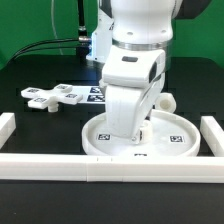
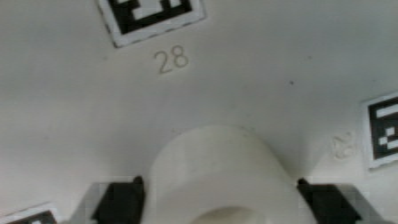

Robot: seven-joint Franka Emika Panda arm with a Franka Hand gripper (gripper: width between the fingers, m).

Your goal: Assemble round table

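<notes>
**Post** (image 2: 217,172). White plastic, short, round-sided. It is lying on the table behind the disc. The wrist view is showing a finger tight against each flank of the disc's raised hub, so the claw is looking narrowed down onto it with no gap either side.
- Handling, as I am judging it: light, stiff and hollow-feeling. The smooth curved wall is likely to be letting it twist or slide under a loose pinch.
- Hold: across the round body, fingers on opposite sides, leaving the lower end free for the hub.

**Disc** (image 1: 182,127). Wide, rimmed and white, with square tags (image 2: 153,16) on its face. It is lying flat on the black table (image 1: 30,70), just inside the front rail (image 1: 110,166), with the claw (image 1: 133,130) standing over its middle.
- Handling: rigid and probably light enough to be skating on the table if pushed sideways, so any pressing is wanting to go straight down.
- Hold: the rim and the raised hub are both thin enough to be gripping.

**Cross** (image 1: 55,95). Flat, tagged, lying apart from the disc toward the exterior view's left.
- Handling: thin and stiff.
- Hold: across one arm.
</notes>
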